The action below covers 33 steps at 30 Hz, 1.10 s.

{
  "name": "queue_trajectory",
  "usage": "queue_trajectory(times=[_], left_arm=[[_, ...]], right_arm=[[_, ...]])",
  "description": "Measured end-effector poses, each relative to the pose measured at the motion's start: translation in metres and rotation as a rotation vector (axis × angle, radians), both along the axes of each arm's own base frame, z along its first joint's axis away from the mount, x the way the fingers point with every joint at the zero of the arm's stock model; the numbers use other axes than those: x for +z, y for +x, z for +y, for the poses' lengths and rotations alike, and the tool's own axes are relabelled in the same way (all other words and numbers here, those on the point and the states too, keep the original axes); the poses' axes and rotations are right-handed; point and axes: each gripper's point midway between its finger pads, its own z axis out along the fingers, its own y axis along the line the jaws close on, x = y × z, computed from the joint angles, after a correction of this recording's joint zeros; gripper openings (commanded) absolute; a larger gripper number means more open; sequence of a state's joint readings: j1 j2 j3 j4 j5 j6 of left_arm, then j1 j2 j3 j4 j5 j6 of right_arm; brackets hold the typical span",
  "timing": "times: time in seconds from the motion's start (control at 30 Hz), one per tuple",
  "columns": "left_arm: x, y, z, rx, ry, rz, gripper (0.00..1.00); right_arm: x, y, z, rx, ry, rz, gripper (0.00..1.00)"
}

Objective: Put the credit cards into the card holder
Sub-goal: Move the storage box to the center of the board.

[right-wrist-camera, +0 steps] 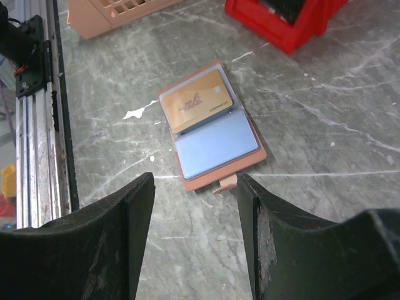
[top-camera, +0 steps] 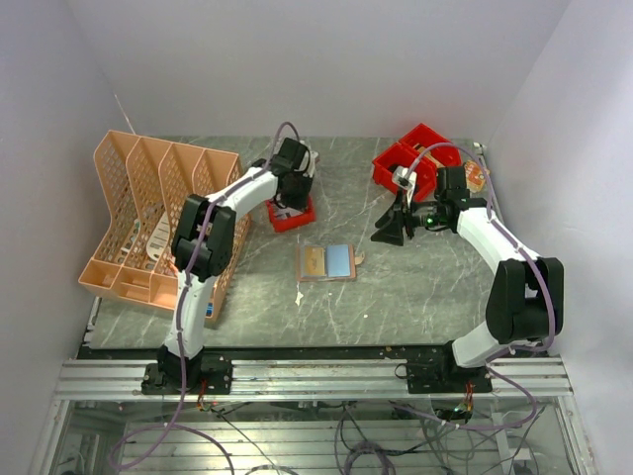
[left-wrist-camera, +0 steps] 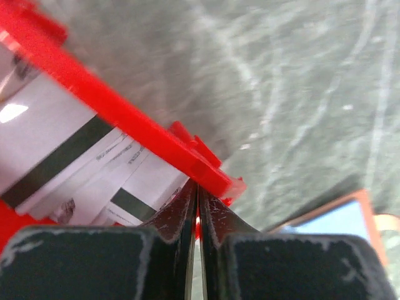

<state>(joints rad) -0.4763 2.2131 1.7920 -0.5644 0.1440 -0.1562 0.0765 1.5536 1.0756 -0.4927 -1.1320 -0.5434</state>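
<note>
The tan card holder [top-camera: 327,262] lies open on the table, with a gold card [right-wrist-camera: 197,100] in one pocket and a light blue card [right-wrist-camera: 215,147] in the other. Its corner also shows in the left wrist view [left-wrist-camera: 340,215]. My left gripper [top-camera: 288,203] is down at a small red bin [left-wrist-camera: 125,119] holding whitish cards with dark stripes [left-wrist-camera: 56,156]. Its jaws are pressed together at the bin's rim, with only a hairline gap, and no card shows past the fingertips [left-wrist-camera: 187,200]. My right gripper [right-wrist-camera: 194,181] is open and empty, hovering above the table just right of the holder.
A peach mesh file rack [top-camera: 158,218] stands at the left. Two more red bins [top-camera: 415,158] sit at the back right behind my right arm. A small white scrap [right-wrist-camera: 134,114] lies near the holder. The metal rail [top-camera: 316,376] runs along the near edge.
</note>
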Motion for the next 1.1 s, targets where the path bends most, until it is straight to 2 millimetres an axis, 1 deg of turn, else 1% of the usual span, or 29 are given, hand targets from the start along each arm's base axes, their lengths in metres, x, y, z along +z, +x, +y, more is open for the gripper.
queue_trajectory(times=[0.03, 0.13, 0.27, 0.37, 0.4, 0.53, 0.6, 0.67, 0.87, 0.93, 1.0, 1.1], left_arm=[[0.001, -0.003, -0.01, -0.014, -0.019, 0.005, 0.16], [0.007, -0.012, -0.048, -0.063, -0.092, 0.008, 0.17], [0.009, -0.02, -0.088, -0.107, -0.171, 0.025, 0.19], [0.006, -0.023, -0.107, -0.129, -0.204, 0.036, 0.2], [0.005, -0.023, -0.11, -0.132, -0.206, 0.039, 0.23], [0.008, -0.019, -0.105, -0.138, -0.19, 0.029, 0.38], [0.009, -0.013, -0.097, -0.147, -0.168, 0.011, 0.45], [0.007, -0.008, -0.082, -0.155, -0.128, 0.002, 0.53], [-0.006, 0.005, -0.033, -0.196, 0.054, -0.039, 0.62], [-0.009, 0.006, -0.026, -0.221, 0.106, -0.064, 0.65], [-0.012, 0.002, -0.021, -0.26, 0.16, -0.095, 0.68], [-0.015, -0.007, -0.024, -0.333, 0.239, -0.148, 0.7]], right_arm=[[0.0, 0.0, 0.0, 0.0, 0.0, -0.001, 0.55], [0.0, 0.002, -0.002, -0.006, -0.002, -0.002, 0.55], [-0.004, 0.005, -0.005, -0.02, -0.014, 0.009, 0.55], [-0.009, 0.008, -0.008, -0.033, -0.022, 0.023, 0.55], [-0.01, 0.009, -0.009, -0.038, -0.025, 0.026, 0.55], [-0.011, 0.011, -0.013, -0.051, -0.03, 0.032, 0.55], [-0.011, 0.011, -0.014, -0.056, -0.033, 0.032, 0.55], [-0.011, 0.012, -0.014, -0.058, -0.034, 0.033, 0.55], [-0.017, 0.012, -0.014, -0.057, -0.032, 0.058, 0.54], [-0.018, 0.012, -0.014, -0.057, -0.031, 0.062, 0.54], [-0.018, 0.012, -0.014, -0.056, -0.03, 0.063, 0.54], [-0.017, 0.012, -0.013, -0.053, -0.025, 0.065, 0.54]])
